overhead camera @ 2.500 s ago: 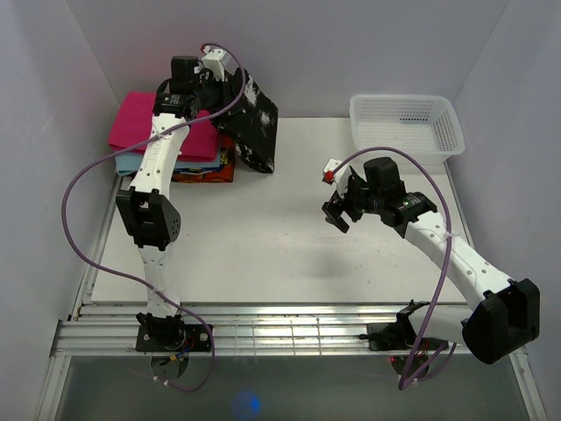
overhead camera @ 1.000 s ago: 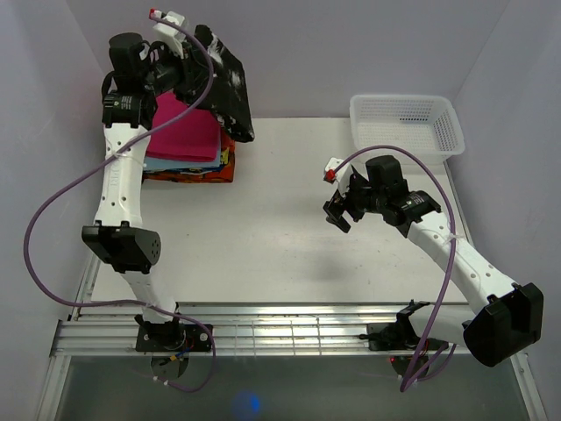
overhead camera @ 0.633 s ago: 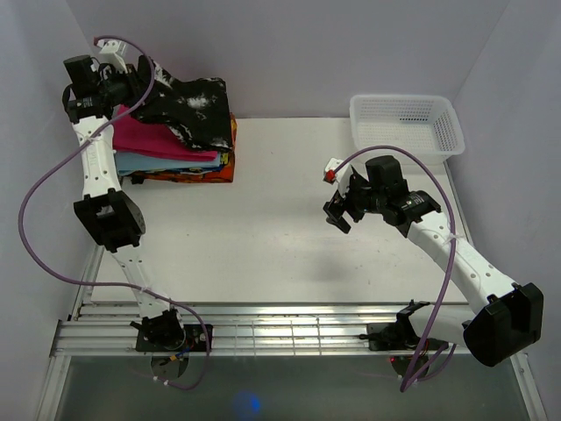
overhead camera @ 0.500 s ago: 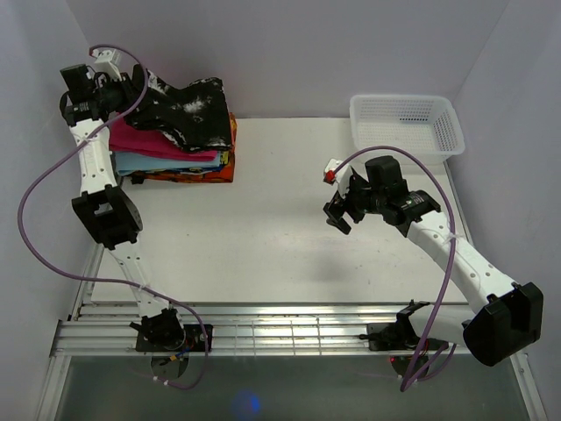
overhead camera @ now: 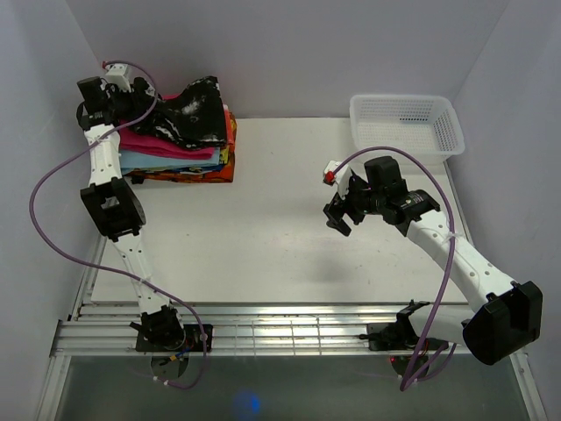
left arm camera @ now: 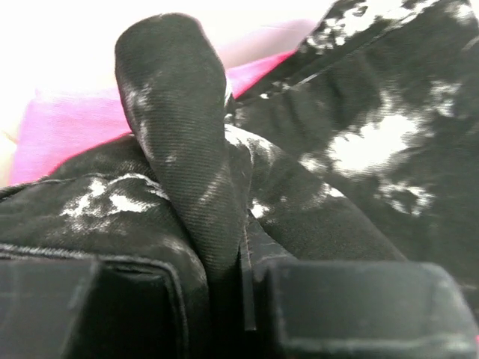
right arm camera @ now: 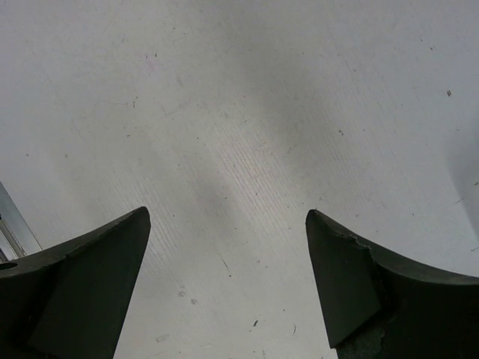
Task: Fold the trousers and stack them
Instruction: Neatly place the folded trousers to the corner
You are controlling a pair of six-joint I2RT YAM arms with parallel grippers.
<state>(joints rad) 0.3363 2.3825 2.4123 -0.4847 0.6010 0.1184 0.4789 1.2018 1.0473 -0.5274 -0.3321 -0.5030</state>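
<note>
Black trousers with white blotches (overhead camera: 191, 112) lie draped over a stack of folded trousers (overhead camera: 184, 153) at the table's far left corner. The stack shows pink, light blue and orange layers. My left gripper (overhead camera: 131, 95) sits at the stack's left end and is shut on a fold of the black trousers (left arm camera: 187, 164). Pink cloth (left arm camera: 67, 134) shows behind that fold in the left wrist view. My right gripper (overhead camera: 337, 213) hovers over the bare table right of centre, open and empty. Its fingers (right arm camera: 90, 277) frame only table surface.
A white plastic basket (overhead camera: 406, 123) stands at the far right corner. The white table (overhead camera: 263, 237) has walls close on the left, back and right. A metal rail (overhead camera: 289, 329) runs along the near edge by the arm bases.
My left arm has swung the black trousers from above the table's back edge leftward and down onto the stack. The right arm has stayed still.
</note>
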